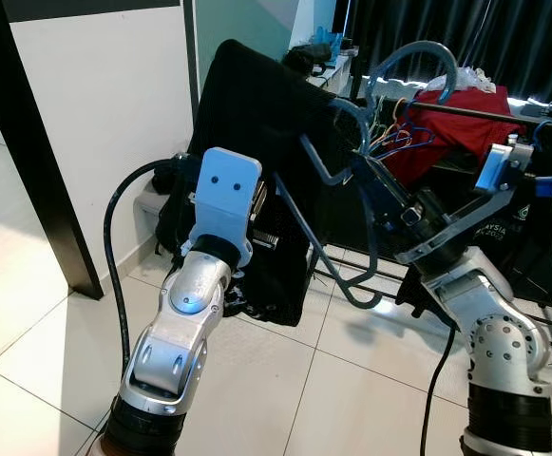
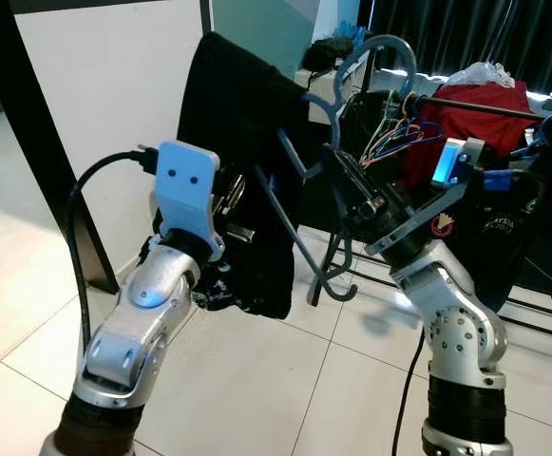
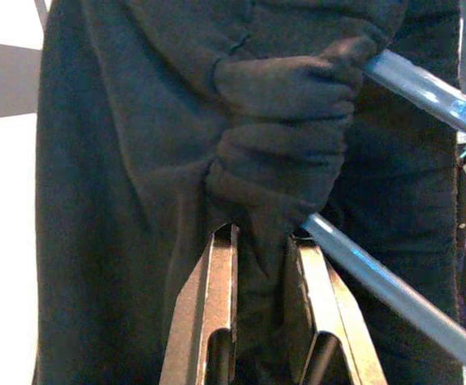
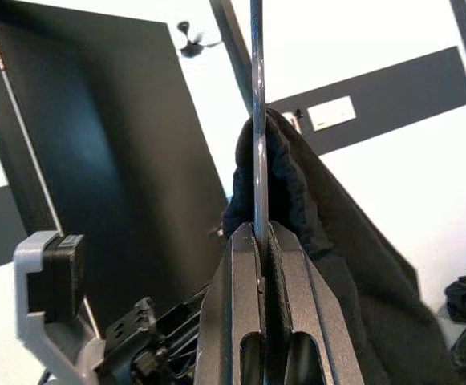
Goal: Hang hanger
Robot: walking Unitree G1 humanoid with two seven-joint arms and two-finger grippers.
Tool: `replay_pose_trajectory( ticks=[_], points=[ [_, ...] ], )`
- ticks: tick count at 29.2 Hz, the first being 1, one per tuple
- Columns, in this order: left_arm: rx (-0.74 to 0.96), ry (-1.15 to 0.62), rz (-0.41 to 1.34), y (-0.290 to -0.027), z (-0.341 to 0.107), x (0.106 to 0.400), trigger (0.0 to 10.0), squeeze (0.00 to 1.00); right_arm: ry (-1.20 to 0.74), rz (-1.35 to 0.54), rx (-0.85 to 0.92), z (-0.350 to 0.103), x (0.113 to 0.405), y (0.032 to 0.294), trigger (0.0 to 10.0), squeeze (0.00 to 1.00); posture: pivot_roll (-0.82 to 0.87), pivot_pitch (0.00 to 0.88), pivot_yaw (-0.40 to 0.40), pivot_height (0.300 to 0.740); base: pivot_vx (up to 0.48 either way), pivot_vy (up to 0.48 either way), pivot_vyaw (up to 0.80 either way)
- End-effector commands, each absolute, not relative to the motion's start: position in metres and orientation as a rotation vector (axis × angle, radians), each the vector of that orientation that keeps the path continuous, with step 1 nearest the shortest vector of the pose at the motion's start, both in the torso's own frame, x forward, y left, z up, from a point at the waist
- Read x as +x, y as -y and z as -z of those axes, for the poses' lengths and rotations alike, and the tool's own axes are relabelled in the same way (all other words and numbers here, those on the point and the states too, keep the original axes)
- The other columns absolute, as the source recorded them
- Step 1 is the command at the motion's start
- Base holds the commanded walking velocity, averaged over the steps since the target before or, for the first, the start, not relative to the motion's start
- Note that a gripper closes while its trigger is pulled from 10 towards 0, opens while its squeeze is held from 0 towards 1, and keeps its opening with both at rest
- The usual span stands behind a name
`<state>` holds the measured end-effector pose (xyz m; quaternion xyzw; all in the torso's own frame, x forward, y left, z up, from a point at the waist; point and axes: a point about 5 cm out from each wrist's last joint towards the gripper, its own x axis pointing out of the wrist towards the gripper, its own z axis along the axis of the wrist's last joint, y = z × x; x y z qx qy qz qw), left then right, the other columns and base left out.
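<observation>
Left gripper: raised at chest height, fingers pinched on a fold of the black garment, which drapes over the blue hanger held up between the two arms. Right gripper: fingers closed tight on the hanger's thin blue bar, its hook lifted near the clothes rack rail, where a red garment hangs beside further hangers.
</observation>
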<state>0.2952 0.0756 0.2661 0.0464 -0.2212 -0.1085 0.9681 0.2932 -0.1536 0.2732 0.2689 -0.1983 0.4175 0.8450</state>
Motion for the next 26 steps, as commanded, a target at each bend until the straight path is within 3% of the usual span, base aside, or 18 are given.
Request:
replay_pose_trajectory(
  ticks=[1,2,14,18,26],
  points=[
    [0.094,0.41,0.197,-0.079,-0.26,0.298,5.2,0.0,0.463,-0.919,0.575,-0.281,0.287,0.151,10.0,0.0,-0.02,0.0,-0.054,0.74,0.0,0.0,0.0],
    [0.09,0.415,0.19,-0.08,-0.26,0.299,0.0,0.0,0.454,-0.921,0.571,-0.279,0.286,0.15,10.0,0.0,-0.02,0.0,-0.054,0.74,0.0,0.0,0.0],
    [0.099,0.488,0.039,-0.125,-0.282,0.309,0.0,0.0,0.348,-0.718,0.506,-0.259,0.304,0.157,10.0,0.0,-0.02,0.0,-0.061,0.74,0.0,0.0,0.0],
    [0.113,0.523,-0.009,-0.147,-0.292,0.309,0.0,0.0,0.328,-0.53,0.51,-0.254,0.318,0.175,10.0,0.0,-0.02,0.0,-0.064,0.74,0.0,0.0,0.0],
    [0.093,0.547,0.0,-0.146,-0.296,0.303,0.0,0.0,0.275,-0.31,0.557,-0.243,0.332,0.198,10.0,0.0,-0.01,0.0,-0.07,0.74,0.0,0.0,0.0]
  ],
)
